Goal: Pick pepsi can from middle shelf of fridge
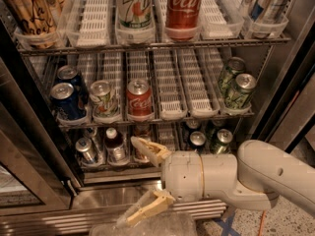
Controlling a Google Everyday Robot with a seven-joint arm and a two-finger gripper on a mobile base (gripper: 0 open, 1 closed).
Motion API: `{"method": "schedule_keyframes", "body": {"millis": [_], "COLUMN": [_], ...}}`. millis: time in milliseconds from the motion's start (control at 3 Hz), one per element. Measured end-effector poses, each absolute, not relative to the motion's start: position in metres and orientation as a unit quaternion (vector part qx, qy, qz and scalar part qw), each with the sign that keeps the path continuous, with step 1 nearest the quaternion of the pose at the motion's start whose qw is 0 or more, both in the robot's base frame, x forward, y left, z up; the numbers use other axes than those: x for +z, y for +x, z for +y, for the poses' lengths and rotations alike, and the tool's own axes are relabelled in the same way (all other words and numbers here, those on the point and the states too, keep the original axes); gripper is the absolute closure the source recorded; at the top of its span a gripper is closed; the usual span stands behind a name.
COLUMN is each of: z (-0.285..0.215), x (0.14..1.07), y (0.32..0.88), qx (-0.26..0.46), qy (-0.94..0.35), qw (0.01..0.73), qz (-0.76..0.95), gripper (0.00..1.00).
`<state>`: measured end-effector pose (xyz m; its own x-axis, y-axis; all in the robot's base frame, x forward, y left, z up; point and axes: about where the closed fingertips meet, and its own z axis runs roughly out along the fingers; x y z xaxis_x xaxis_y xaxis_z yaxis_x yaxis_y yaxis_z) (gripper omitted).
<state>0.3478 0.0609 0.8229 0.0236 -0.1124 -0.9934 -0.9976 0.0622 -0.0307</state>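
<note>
Two dark blue pepsi cans stand in the leftmost lane of the middle shelf [170,113], one at the front [65,101] and one behind it [70,76]. Beside them stand a white-and-green can [104,99] and a red Coca-Cola can [140,99]. My gripper [137,181] is open, its tan fingers spread wide, one finger [150,151] in front of the bottom shelf and the other below by the steel base. It sits below and to the right of the pepsi cans, apart from them. The fridge [29,146] has a dark frame.
Two green cans [237,90] stand in the rightmost lane of the middle shelf. The top shelf holds a 7up can [134,6], a Coca-Cola can [183,5] and others. The bottom shelf holds cans and a bottle [114,145]. Crumpled clear plastic [147,226] lies below the gripper.
</note>
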Motion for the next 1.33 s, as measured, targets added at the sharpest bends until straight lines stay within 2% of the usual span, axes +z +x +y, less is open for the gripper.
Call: {"method": "schedule_keyframes", "body": {"millis": [667,1333], "z": [0.112,0.121], "x": [0.819,0.811], "y": [0.362,0.375], "qx": [0.478,0.467], "qy": [-0.494,-0.473], "qw": [0.511,0.524], "qz": [0.516,0.532], "gripper": [0.0,0.0]}}
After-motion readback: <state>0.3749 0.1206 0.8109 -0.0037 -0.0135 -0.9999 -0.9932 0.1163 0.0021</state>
